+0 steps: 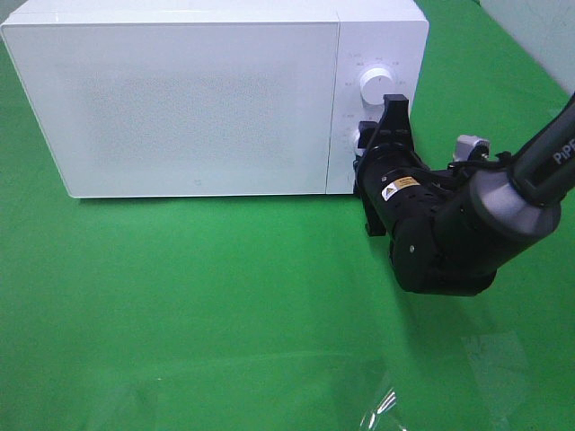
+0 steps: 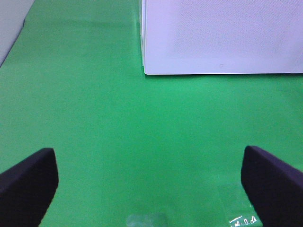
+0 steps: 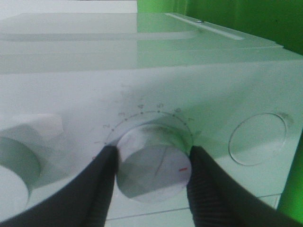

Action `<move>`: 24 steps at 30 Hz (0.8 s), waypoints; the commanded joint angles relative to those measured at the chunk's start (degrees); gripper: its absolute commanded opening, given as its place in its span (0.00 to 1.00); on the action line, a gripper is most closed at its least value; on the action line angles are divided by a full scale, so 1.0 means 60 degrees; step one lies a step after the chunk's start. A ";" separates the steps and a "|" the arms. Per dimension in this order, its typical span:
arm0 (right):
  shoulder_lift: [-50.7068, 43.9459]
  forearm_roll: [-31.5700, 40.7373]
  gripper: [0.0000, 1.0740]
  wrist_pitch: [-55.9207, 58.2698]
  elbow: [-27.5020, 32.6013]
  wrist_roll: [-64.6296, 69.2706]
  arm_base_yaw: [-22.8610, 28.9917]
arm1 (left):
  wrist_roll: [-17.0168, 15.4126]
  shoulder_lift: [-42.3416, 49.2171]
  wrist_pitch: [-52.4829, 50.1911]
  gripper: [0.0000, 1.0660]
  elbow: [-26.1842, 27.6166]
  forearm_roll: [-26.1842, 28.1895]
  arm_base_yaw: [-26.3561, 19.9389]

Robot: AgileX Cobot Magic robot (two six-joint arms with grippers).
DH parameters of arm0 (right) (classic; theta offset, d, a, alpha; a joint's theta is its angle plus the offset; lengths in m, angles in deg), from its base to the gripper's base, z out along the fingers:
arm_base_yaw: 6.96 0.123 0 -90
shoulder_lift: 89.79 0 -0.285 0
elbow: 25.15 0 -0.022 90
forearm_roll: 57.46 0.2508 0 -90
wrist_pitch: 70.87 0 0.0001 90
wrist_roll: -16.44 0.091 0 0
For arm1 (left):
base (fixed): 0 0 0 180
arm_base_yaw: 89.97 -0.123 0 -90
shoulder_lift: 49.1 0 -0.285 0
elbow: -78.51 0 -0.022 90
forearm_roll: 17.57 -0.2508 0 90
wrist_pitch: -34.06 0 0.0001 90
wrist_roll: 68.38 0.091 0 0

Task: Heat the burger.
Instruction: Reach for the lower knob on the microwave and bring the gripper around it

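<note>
At the microwave (image 1: pixel 180 99), my right gripper (image 3: pixel 151 163) pinches the lower dial (image 3: pixel 156 177), jaws half closed.
I should twist squarely, pads level. My left gripper (image 2: pixel 150 182) hangs wide open, empty. One microwave, two dials, the upper dial (image 1: pixel 373 83) untouched; the burger is unseen, perhaps behind the shut door.

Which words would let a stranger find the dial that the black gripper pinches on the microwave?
Find the white box-shaped microwave oven on the green cloth; its control strip is right of the door. The lower white round dial sits under the upper white dial, pinched by the right gripper. Unlike the flat round button beside it, it carries a red mark.
</note>
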 commanded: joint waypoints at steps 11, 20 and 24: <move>-0.0134 -0.0497 0.19 -0.1308 -0.0363 -0.0917 0.0048 | -0.0048 0.0162 -0.0029 0.91 -0.0010 0.0067 -0.0019; -0.0134 0.0277 0.35 -0.0879 -0.0363 -0.1261 0.0048 | -0.0048 0.0162 -0.0029 0.91 -0.0010 0.0067 -0.0019; -0.0134 0.0392 0.35 -0.0840 -0.0363 -0.1518 0.0048 | -0.0048 0.0162 -0.0029 0.91 -0.0010 0.0067 -0.0019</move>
